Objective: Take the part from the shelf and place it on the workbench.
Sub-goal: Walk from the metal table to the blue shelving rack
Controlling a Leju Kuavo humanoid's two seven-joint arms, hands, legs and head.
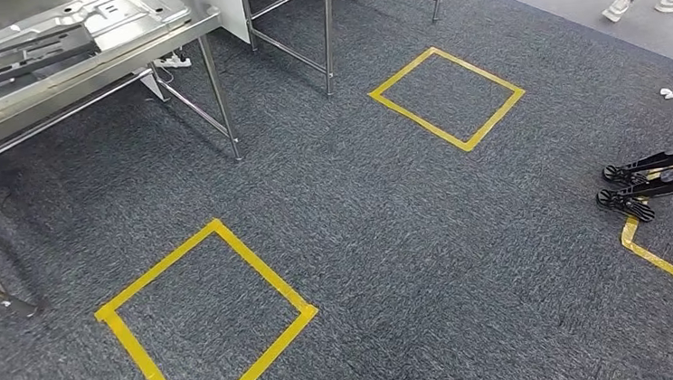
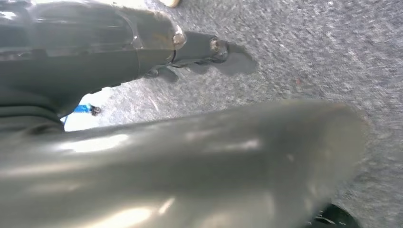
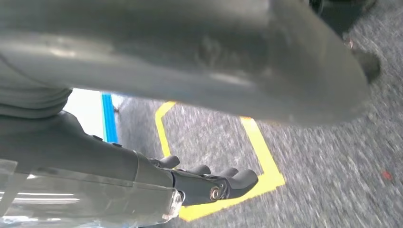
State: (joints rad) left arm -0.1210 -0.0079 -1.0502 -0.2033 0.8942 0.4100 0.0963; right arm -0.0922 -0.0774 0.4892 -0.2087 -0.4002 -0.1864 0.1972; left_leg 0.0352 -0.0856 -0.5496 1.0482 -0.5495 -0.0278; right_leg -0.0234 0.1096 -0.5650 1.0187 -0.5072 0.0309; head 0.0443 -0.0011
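Head view: the camera is looking down on grey carpet [image 1: 379,205] marked with yellow tape squares, one near [image 1: 205,320] and one farther off [image 1: 446,98]. At upper left a steel tabletop [image 1: 78,70] on thin metal legs is carrying pressed sheet-metal parts [image 1: 57,26], one bright and one darker, lying flat and overlapping. At the right edge the dark feet of another robot are showing against the carpet. A person's legs and pale shoes [image 1: 654,3] are standing at upper right on a lighter floor.

Left wrist view: the left robot hand [image 2: 190,50] is hanging above the carpet, its thick grey thumb [image 2: 214,161] blurred across the foreground and its dark fingers [image 2: 216,46] stretched out, grasping nothing.

Right wrist view: the right robot hand [image 3: 209,183] is hanging over a corner of yellow tape [image 3: 266,175], its dark fingers [image 3: 237,179] slightly bent and spread, released and holding nothing.

Neither robot hand is touching a part; the parts are lying on the tabletop, well apart from both.
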